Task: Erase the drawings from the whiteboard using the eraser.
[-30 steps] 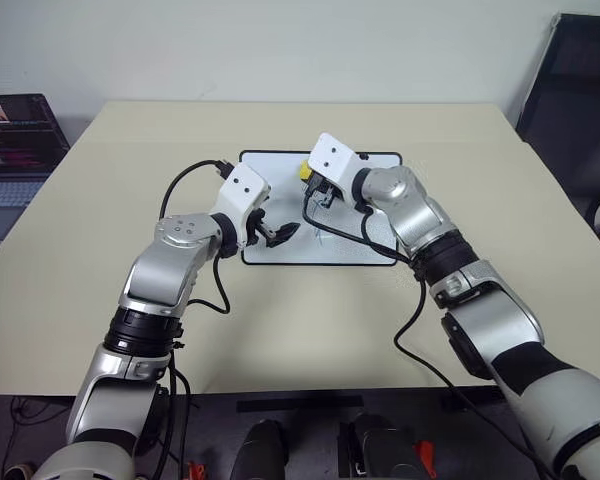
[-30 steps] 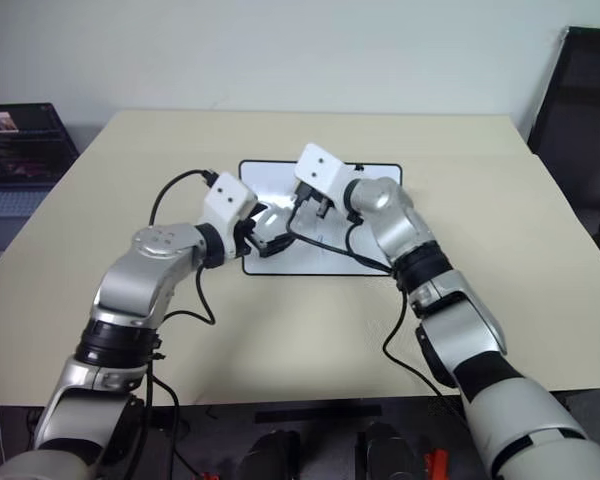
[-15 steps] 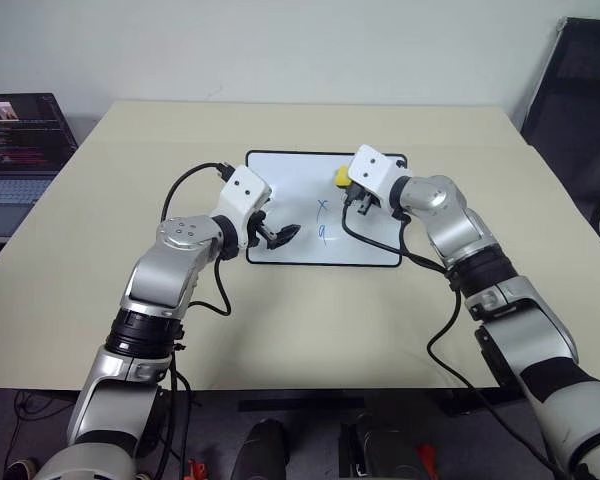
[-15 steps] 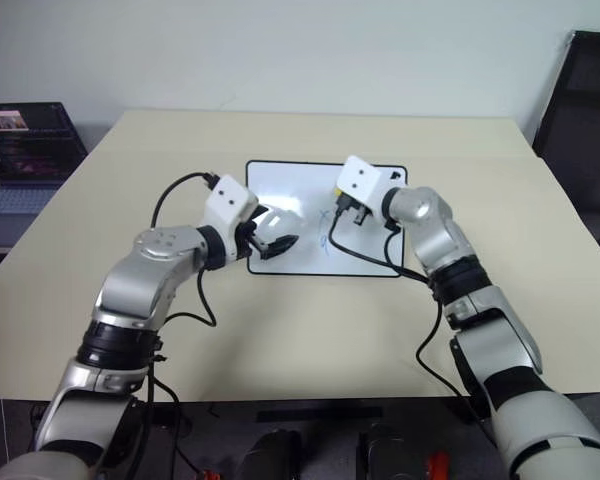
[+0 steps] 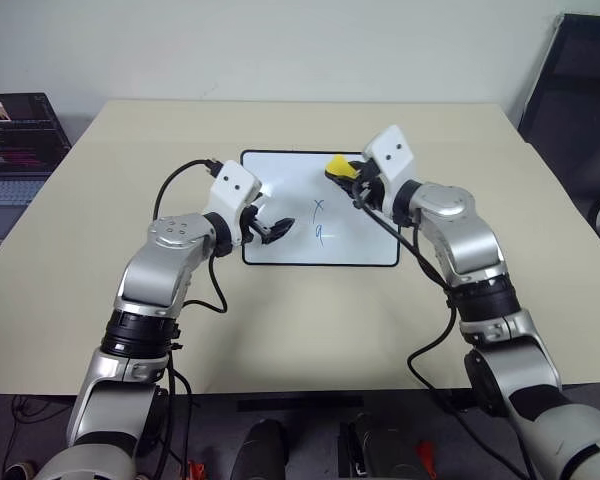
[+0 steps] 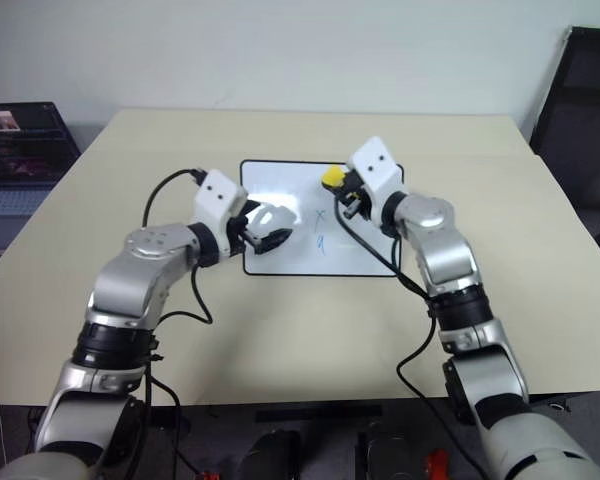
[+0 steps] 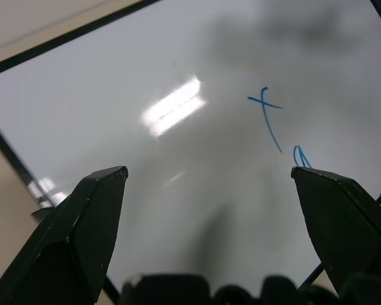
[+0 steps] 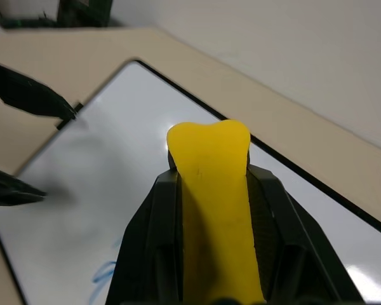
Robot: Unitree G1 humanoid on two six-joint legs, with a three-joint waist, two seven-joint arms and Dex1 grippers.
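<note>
Over the last second we see the right hand [image 5: 348,176] swing back from the middle of the whiteboard [image 5: 280,205] to its far right corner, carrying the eraser [image 5: 338,167] with it and rolling so that the block now points roughly level rather than down at the surface. We judge this a lift-off between strokes: the eraser is clear of the board, not pressed on it, so no wiping is under way. The right fingers [image 8: 146,235] are clamped together on the eraser, which juts out past their tips, as the right wrist view shows; it is a small oblong yellow block whose free end is slightly notched. The left hand [image 5: 272,231] has scarcely shifted; its fingers [image 7: 82,222] stand well apart over the near left part of the board, holding nothing, and whether they touch the frame we cannot tell. The drawings [image 5: 319,220], a thin blue x and a loop just nearer than it, lie between the two hands, near the board's middle, beside and below the eraser. They look intact, so we judge the erasing of these marks not yet done; the next pass calls for tipping the eraser down and bringing it back toward the left hand. The board itself lies flat on the table [image 5: 100,220], glossy white in a thin black frame.
</note>
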